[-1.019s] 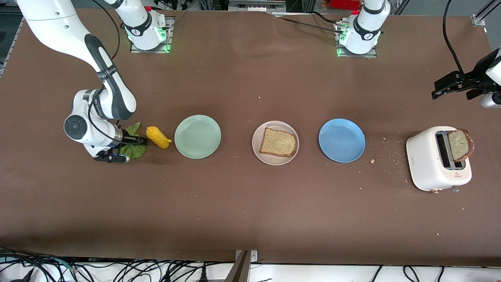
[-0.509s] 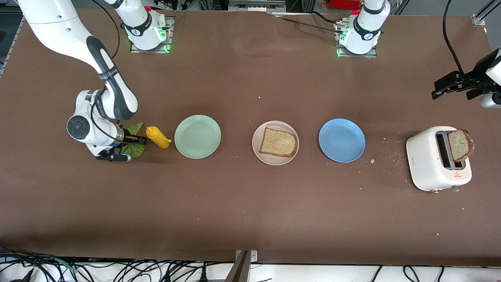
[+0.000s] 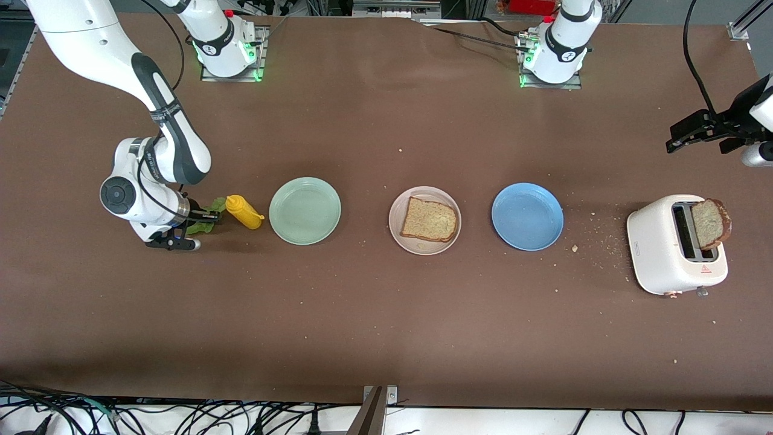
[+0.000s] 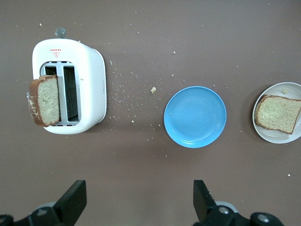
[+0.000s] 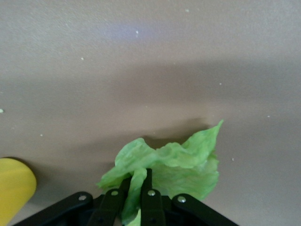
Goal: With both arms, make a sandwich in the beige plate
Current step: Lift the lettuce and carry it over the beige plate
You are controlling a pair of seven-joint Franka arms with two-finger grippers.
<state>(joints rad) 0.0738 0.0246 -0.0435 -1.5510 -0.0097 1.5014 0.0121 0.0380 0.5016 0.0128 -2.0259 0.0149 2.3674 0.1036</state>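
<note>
One brown bread slice (image 3: 429,219) lies on the beige plate (image 3: 395,222) in the middle of the table. A second bread slice (image 3: 709,223) sticks up out of a white toaster (image 3: 664,244). The crinkled green lettuce leaf (image 5: 178,162) is bunched between the fingers of my right gripper (image 5: 137,178), which is shut on it low over the table beside a yellow bottle. In the front view the right gripper (image 3: 205,216) hides most of the lettuce (image 3: 200,228). My left gripper (image 3: 675,138) waits open, high over the table by the toaster, and the left wrist view shows nothing between the left gripper's (image 4: 138,190) fingers.
A yellow squeeze bottle (image 3: 243,211) lies between the lettuce and a mint-green plate (image 3: 305,210). A blue plate (image 3: 527,216) sits between the beige plate and the toaster. Crumbs are scattered near the toaster. The left wrist view shows the toaster (image 4: 89,84), blue plate (image 4: 194,116) and beige plate (image 4: 282,137).
My right gripper has shut on the lettuce, and the leaf has gathered up into its fingers. The left arm has not moved.
</note>
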